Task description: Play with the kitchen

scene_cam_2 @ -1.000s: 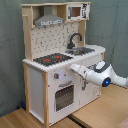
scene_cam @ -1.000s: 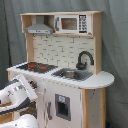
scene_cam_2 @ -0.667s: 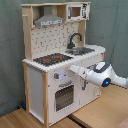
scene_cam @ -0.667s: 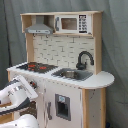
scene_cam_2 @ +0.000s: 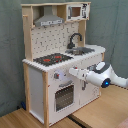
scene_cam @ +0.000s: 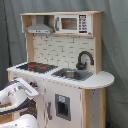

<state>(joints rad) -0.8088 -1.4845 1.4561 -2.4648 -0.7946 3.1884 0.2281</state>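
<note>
Firstly, in the first exterior view we see the kitchen [scene_cam: 65, 75] filling most of the frame, standing before a grey curtain [scene_cam: 115, 45]. Its black-and-red stovetop [scene_cam: 36, 66] lies toward the first exterior view's left, with the sink [scene_cam: 72, 74] and the black faucet [scene_cam: 84, 59] beside it. A grey hood [scene_cam: 39, 29] hangs above the stovetop, and a microwave [scene_cam: 72, 23] sits in the upper shelf next to it. Our white arm [scene_cam: 17, 95] enters at the lower left, and its gripper [scene_cam: 34, 92] is close against the cabinet front below the stovetop; we cannot tell how far its fingers are parted or whether they grip anything.

Next, in the second exterior view we see the kitchen [scene_cam_2: 55, 75] standing on a wooden tabletop [scene_cam_2: 100, 112], with the oven door [scene_cam_2: 63, 96] facing us and knobs [scene_cam_2: 62, 76] above it. Our arm [scene_cam_2: 102, 76] reaches in from the second exterior view's right, and the gripper [scene_cam_2: 72, 72] is at the knob panel just below the counter edge. Whether the fingers touch a knob we cannot make out.
</note>
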